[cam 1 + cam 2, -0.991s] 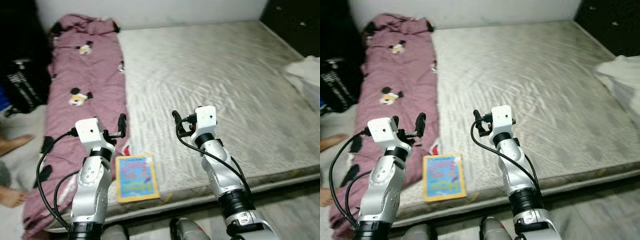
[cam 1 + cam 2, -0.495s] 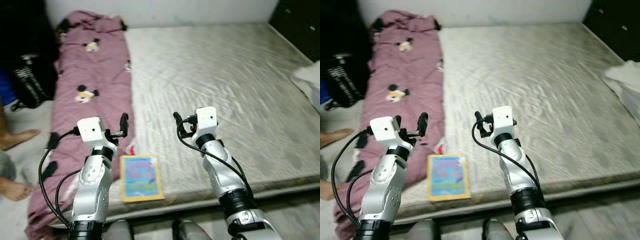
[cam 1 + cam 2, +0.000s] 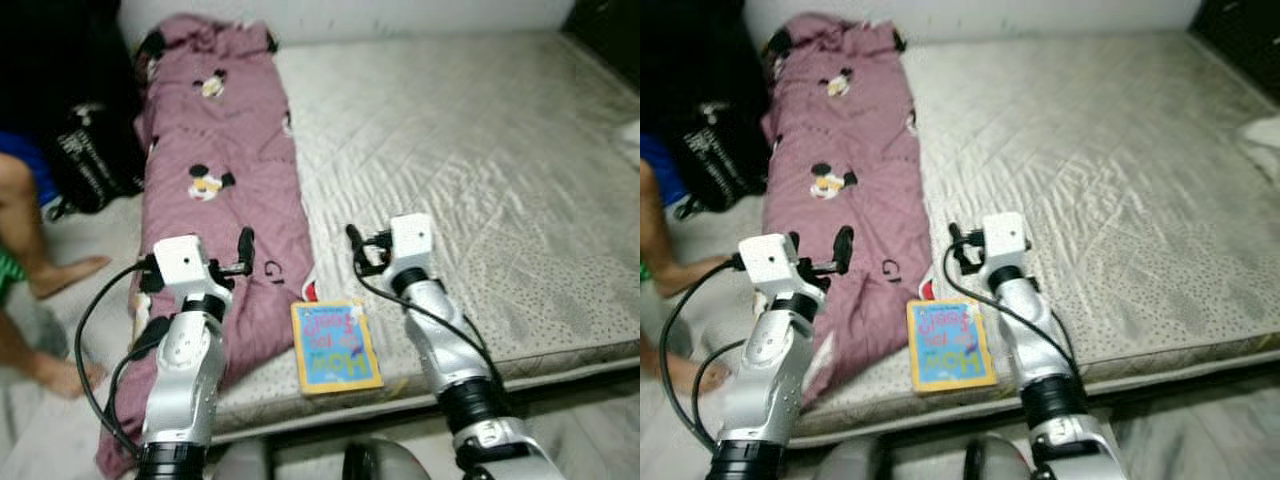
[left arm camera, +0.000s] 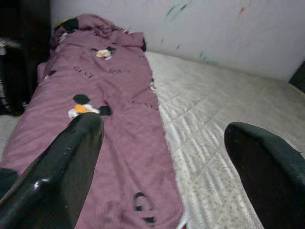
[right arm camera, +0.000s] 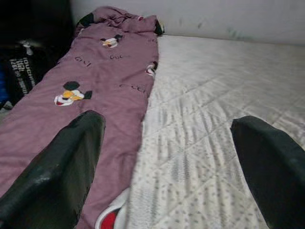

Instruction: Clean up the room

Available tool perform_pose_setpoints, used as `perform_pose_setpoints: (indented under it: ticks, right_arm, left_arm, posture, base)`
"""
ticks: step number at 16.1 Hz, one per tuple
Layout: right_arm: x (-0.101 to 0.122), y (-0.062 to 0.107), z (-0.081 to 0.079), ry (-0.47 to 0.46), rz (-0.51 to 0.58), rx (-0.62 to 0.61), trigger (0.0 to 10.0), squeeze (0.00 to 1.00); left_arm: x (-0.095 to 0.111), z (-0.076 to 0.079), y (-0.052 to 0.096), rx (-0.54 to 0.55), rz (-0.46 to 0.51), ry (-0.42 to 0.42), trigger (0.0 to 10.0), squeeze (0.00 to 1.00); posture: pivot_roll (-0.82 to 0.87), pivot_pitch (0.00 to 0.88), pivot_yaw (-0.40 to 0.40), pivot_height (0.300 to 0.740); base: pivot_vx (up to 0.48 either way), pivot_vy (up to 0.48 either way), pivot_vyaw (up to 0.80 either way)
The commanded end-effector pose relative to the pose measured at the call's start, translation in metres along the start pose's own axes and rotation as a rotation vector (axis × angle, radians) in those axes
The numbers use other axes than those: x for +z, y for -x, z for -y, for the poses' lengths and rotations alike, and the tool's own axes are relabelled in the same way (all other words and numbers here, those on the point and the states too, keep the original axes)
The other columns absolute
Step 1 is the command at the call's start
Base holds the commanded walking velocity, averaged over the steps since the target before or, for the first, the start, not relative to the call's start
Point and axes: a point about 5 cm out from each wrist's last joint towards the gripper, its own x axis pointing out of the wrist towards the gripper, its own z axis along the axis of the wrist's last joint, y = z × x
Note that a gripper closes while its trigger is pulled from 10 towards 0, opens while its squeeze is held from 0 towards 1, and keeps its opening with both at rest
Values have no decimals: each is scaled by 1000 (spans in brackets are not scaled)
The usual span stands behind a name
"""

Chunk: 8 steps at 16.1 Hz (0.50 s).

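A colourful children's book (image 3: 335,345) lies flat on the near edge of the bare grey mattress (image 3: 480,150). A mauve cartoon-print blanket (image 3: 215,170) stretches along the mattress's left side and hangs over its edge. My left gripper (image 3: 243,252) is held up over the blanket's lower part, its fingers (image 4: 71,157) open and empty. Just above and right of the book, my right gripper (image 3: 358,250) is raised over the mattress, its fingers (image 5: 62,167) open and empty too. A small red and white thing (image 5: 112,217) peeks out at the blanket's hem near the book.
A person's bare leg and foot (image 3: 40,240) are on the floor at the left. A black bag (image 3: 90,150) stands beside the bed there. A white cloth (image 3: 632,150) lies at the mattress's right edge. The wall runs behind the bed.
The whole picture has shifted to the right, so the camera has moved; more of the person's leg and the floor on the left has come into view. Both arms keep the same pose.
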Motion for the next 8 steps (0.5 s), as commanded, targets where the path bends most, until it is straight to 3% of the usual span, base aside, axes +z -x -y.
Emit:
perform_pose_setpoints:
  ticks: [1, 8]
  right_arm:
    - [5, -3, -8, -1, 22, 26, 10000, 0]
    - [6, -2, -10, 0, 38, 30, 10000, 0]
  left_arm:
    - [-1, -3, 2, 19, -6, 2, 10000, 0]
    - [-5, -12, 4, 60, -38, -18, 10000, 0]
  posture:
    - [56, 99, 7, 740]
    - [67, 102, 11, 740]
  base:
    - [0, 0, 0]
    - [0, 0, 0]
